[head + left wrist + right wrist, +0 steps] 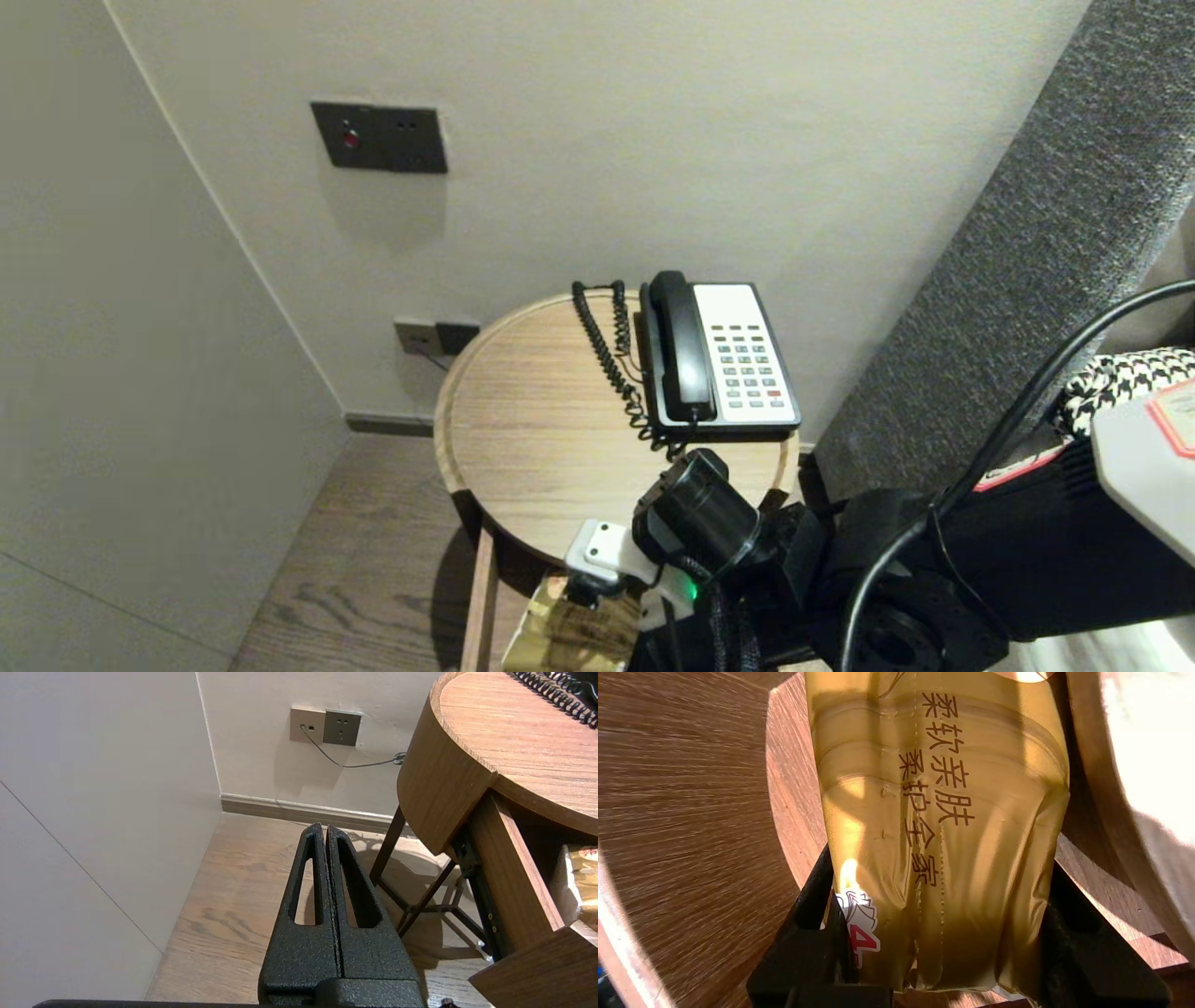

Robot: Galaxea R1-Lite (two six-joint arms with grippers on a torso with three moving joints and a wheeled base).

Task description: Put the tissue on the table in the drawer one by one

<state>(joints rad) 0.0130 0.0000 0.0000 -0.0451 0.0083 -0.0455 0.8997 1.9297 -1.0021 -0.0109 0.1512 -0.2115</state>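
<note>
A gold plastic pack of tissues with dark printed characters lies in the open drawer under the round wooden side table. My right gripper reaches down into that drawer, one black finger pressing each side of the pack, whose wrapper creases between them. In the head view the pack shows just below the table's front edge, beneath my right wrist. My left gripper hangs shut and empty over the wooden floor, left of the table.
A black and white desk phone with a coiled cord sits at the back right of the tabletop. Wall sockets are behind the table, a grey padded panel stands to its right, and a wall closes the left.
</note>
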